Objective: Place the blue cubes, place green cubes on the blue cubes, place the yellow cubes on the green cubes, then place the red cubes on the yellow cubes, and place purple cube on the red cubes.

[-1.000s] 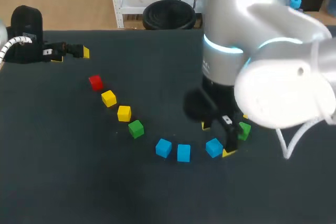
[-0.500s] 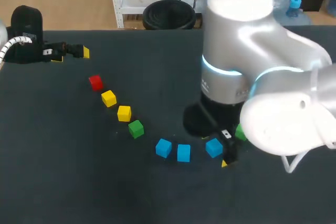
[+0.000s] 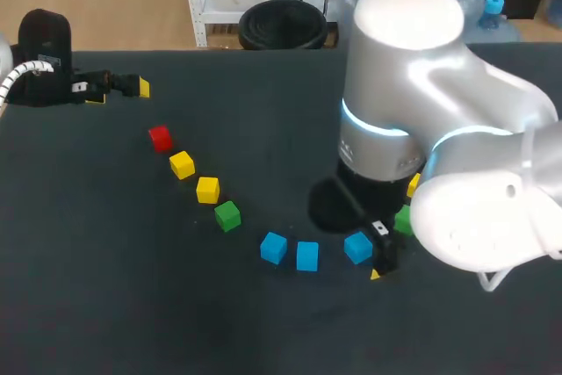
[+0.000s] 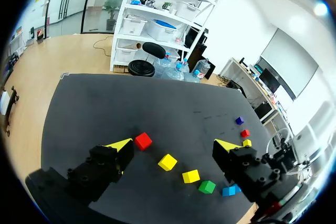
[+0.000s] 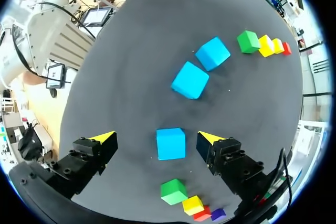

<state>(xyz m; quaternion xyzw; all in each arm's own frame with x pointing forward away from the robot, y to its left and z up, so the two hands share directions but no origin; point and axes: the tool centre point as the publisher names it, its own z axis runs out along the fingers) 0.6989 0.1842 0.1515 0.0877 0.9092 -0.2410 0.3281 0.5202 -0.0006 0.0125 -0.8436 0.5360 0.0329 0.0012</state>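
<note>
**A:** What does the table (image 3: 132,305) look like?

**B:** It has a flat, matt black top. Small cubes lie on it, each in one plain colour with sharp edges and smooth faces. I cannot tell whether they are wood or plastic.

**A:** And the right gripper?

**B:** The right gripper (image 5: 156,138) is low over the near middle of the table, under the glossy, rounded silver shell of the right arm (image 3: 413,111). Its blocky black fingers end in wedge-shaped yellow tips and stand apart. A blue cube (image 5: 170,144) sits between them with bare table on either side, so nothing is clamped.

**A:** Where are the other cubes?

**B:** A loose curve runs from that one toward the far left corner. It goes second blue cube (image 3: 306,256), third blue cube (image 3: 273,248), green cube (image 3: 227,215), yellow cube (image 3: 207,190), second yellow cube (image 3: 182,165), red cube (image 3: 160,138). All lie singly, none stacked. On the side toward the right edge there is a tight cluster. It holds the other green cube (image 5: 174,191), third yellow cube (image 5: 192,204), other red cube (image 5: 202,214) and purple cube (image 5: 218,214). In the head view the arm hides most of this cluster.

**A:** The left gripper?

**B:** The left gripper (image 4: 173,145) is near the far left corner, with a ribbed white cable (image 3: 22,72) at its wrist. Its fingers are spread wide with nothing between them. The red cube is the one closest to it.
</note>
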